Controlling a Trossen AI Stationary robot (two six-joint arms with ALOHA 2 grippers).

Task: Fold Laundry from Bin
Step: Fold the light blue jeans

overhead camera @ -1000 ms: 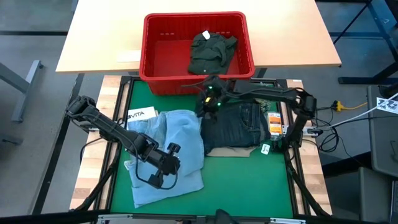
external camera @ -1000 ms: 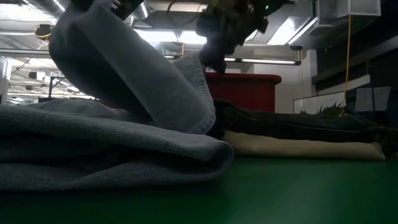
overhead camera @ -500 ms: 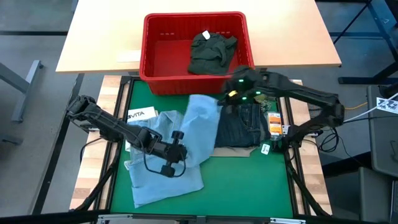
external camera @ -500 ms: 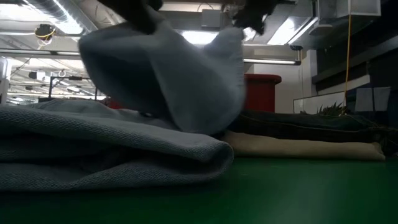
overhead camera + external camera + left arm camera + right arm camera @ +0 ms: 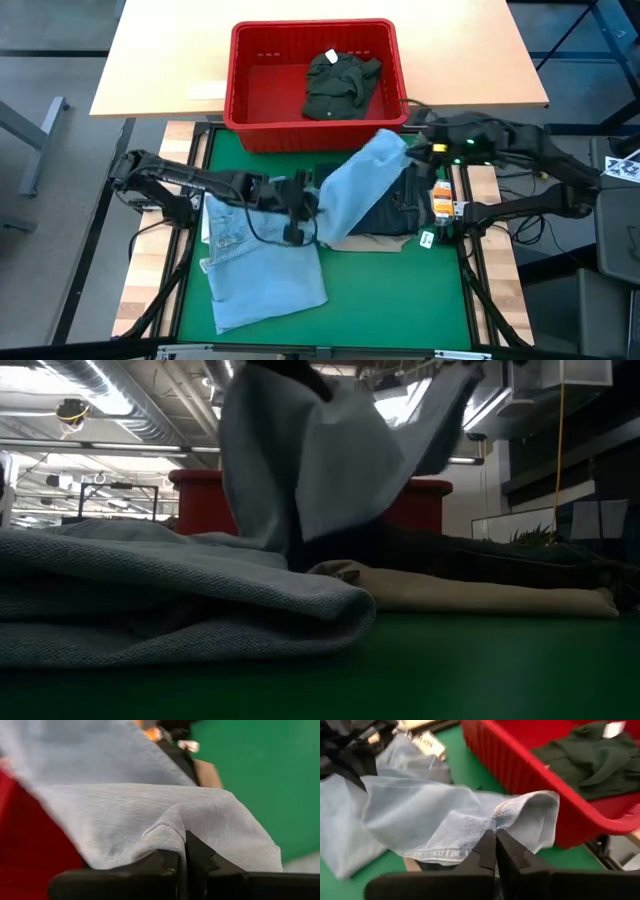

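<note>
The light blue jeans [image 5: 262, 268] lie partly on the green mat at the left, and one part [image 5: 360, 185] is lifted between both grippers. My left gripper [image 5: 308, 208] and my right gripper [image 5: 410, 150] are both shut on that part. It hangs over the folded dark navy jeans [image 5: 392, 208], which rest on the beige trousers [image 5: 480, 596]. The red bin [image 5: 250, 100] stands at the far side, and the dark olive-green piece [image 5: 340, 82] lies on its floor. The low view shows the raised cloth [image 5: 320, 460] above the stack. My left gripper pinches a raised fold of the light blue jeans [image 5: 169, 834] between its two fingers. The cloth drapes away from the fingers, lifted off the mat. The rest of the jeans [image 5: 262, 268] lies on the mat. My right gripper pinches the jeans' stitched edge [image 5: 504, 816] between its two fingers, near a corner that curls over beside them. The cloth is lifted clear and sags back toward my left gripper.
Orange and white tags [image 5: 441, 197] lie at the mat's right edge beside the stack. A wooden table [image 5: 160, 60] carries the bin, with a paper slip [image 5: 206, 92] left of it. Bare green mat [image 5: 400, 290] lies near the front right.
Both grippers have gone toward the table's right edge, my right gripper also toward the far edge, both staying shut on the light blue jeans. The held part has risen off the mat and swung over the dark navy stack. The left part has stayed on the mat.
</note>
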